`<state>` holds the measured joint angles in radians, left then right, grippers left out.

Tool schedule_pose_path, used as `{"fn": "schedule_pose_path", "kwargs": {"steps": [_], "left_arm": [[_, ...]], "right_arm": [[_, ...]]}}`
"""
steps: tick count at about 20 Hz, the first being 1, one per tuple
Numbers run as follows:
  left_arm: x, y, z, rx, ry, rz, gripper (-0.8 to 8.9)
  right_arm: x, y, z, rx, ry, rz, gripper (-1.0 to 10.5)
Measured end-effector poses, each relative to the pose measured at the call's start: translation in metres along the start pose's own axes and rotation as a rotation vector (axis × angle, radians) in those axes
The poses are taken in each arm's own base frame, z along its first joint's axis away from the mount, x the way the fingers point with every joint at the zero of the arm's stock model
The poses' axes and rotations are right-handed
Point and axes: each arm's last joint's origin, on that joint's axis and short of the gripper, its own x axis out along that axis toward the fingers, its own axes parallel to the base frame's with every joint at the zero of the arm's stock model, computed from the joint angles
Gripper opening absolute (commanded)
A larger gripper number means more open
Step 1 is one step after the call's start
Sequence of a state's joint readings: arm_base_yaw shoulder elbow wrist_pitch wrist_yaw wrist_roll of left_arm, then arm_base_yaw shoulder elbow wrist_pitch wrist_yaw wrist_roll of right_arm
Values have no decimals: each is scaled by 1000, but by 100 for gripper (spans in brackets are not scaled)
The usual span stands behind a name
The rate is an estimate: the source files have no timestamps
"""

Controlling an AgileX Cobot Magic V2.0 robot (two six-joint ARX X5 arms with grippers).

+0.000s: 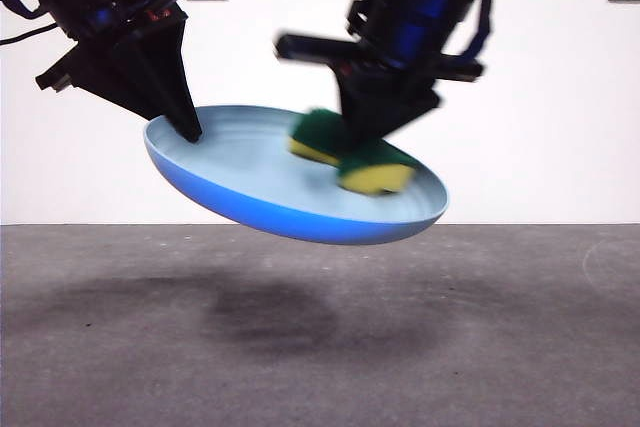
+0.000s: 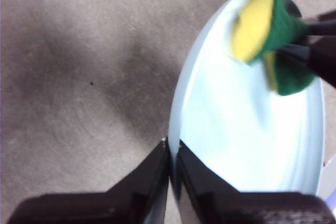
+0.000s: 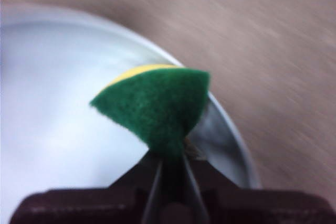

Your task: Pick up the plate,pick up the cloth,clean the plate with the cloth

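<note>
Holding the wide, shallow, light-blue round plate by its rim, the left gripper has its jaws pinched on the edge and keeps the dish tilted in the air above the grey table. The right gripper squeezes the yellow foam sponge with green scouring layer (blurred), pressed on the plate's inner face toward the side far from the left jaws.

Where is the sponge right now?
The sponge is pinched in the right gripper, pressed onto the inside of the plate. In the front view it sits toward the plate's right side, opposite the left gripper clamping the rim.
</note>
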<state>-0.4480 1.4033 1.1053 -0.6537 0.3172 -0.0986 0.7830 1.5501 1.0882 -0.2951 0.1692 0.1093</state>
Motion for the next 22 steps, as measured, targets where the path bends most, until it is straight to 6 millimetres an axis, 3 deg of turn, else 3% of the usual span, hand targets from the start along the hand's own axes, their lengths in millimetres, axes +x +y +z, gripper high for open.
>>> {"fn": "schedule_pose_path", "kwargs": {"steps": [6,13,17,22], "left_arm": [[1,-1,3,20,-30,-45,-8],[3,4,4,15,-55,-58,-8],[-1,14,7,-6,-80,-77,-8],[-3,19,7,-25,-82,-96,-8]], "right_arm": [[2,25,2,-4,-20,282,-16],[-3,43,-21,-71,219,322,-16],[-4,35,-35,-136,337,127,-16],[0,16,-34,-158,315,-167,-16]]}}
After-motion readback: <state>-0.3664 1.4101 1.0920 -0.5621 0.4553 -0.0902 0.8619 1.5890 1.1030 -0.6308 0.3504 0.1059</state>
